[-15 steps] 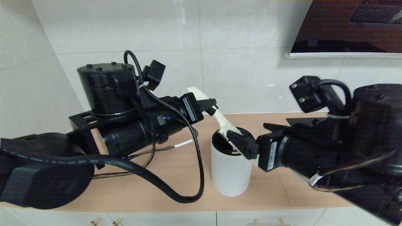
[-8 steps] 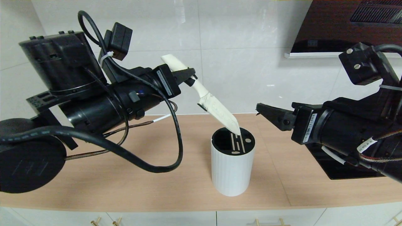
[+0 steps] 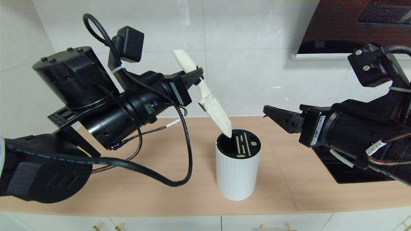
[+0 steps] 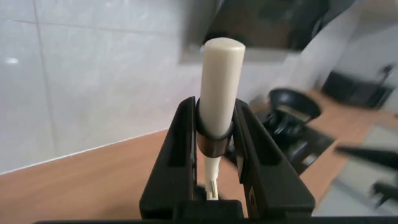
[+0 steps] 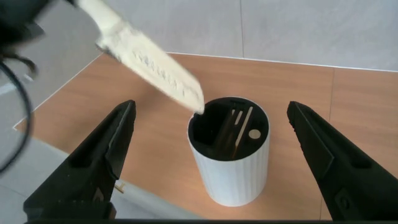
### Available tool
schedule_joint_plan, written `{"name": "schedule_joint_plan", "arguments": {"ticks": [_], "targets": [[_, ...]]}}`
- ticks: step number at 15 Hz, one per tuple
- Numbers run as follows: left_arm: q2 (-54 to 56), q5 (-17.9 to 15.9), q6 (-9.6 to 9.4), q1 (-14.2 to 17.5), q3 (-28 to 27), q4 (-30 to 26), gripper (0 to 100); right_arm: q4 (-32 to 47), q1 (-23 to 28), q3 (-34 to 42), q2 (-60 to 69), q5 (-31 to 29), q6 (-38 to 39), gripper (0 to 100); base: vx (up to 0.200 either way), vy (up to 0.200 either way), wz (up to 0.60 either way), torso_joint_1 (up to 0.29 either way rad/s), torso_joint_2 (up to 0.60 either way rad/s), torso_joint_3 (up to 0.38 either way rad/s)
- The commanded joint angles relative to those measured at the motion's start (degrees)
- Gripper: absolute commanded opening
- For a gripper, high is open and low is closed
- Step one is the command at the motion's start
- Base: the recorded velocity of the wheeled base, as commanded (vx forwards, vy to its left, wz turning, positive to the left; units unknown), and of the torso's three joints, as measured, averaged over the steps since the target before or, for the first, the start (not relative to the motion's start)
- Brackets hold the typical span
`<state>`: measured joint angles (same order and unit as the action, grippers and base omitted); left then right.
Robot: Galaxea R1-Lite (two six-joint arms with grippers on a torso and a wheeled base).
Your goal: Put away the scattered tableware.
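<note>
A white ceramic knife [image 3: 210,102] with a cream handle [image 4: 220,87] hangs tilted over the counter, blade tip at the rim of the white cylindrical knife holder [image 3: 237,170]. My left gripper [image 3: 196,77] is shut on the knife's handle, up and to the left of the holder. The holder's black slotted top [image 5: 227,127] faces up, and the blade [image 5: 148,59] points into its large opening. My right gripper [image 3: 273,114] stands open to the right of the holder, level with its top, holding nothing; its fingers [image 5: 93,165] frame the holder on both sides.
The holder stands on a wooden countertop [image 3: 179,189] near the front edge. A black cooktop [image 3: 350,175] lies at the right, with a dark range hood [image 3: 353,29] on the tiled wall above. Cabinet fronts with small handles [image 3: 106,227] sit below the counter.
The right gripper stayed open and drew back a little to the right. The left gripper lifted the knife, then tilted it steeper so the tip shifted left over the holder.
</note>
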<state>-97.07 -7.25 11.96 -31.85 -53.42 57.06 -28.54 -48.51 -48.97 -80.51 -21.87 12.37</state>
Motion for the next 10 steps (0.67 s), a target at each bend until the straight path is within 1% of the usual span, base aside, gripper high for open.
{"name": "schedule_joint_plan", "arguments": {"ticks": [1, 2, 3, 4, 8, 10], "targets": [[-0.48, -0.04, -5.98, -0.49, 2.27, -0.02, 0, -0.03, 0.25, 0.01, -0.18, 0.07, 0.02, 100, 0.000, 0.000, 0.00, 0.000, 0.00, 0.000], [-0.48, 0.13, -8.53, -0.49, 2.88, -0.02, 0, -0.03, 0.25, 0.01, -0.26, 0.07, 0.02, 100, 0.000, 0.000, 0.00, 0.000, 0.00, 0.000], [-0.57, 0.22, -9.94, -1.19, 3.67, -0.02, 0, -0.03, 0.34, 0.01, -0.53, 0.07, 0.02, 100, 0.000, 0.000, 0.00, 0.000, 0.00, 0.000], [-0.75, 0.22, -10.03, -1.81, 3.67, -0.02, 0, -0.03, 0.25, 0.19, -0.79, 0.07, 0.02, 100, 0.000, 0.000, 0.00, 0.000, 0.00, 0.000], [-1.89, 0.22, -10.11, -1.98, 3.50, 0.42, 0, -0.03, 0.25, 0.01, -0.79, 0.07, 0.02, 100, 0.000, 0.000, 0.00, 0.000, 0.00, 0.000], [-2.77, 0.22, -10.11, -2.42, 3.50, 2.17, 0, -0.03, 0.25, 0.19, -0.88, -0.01, 0.02, 100, 0.000, 0.000, 0.00, 0.000, 0.00, 0.000]]}}
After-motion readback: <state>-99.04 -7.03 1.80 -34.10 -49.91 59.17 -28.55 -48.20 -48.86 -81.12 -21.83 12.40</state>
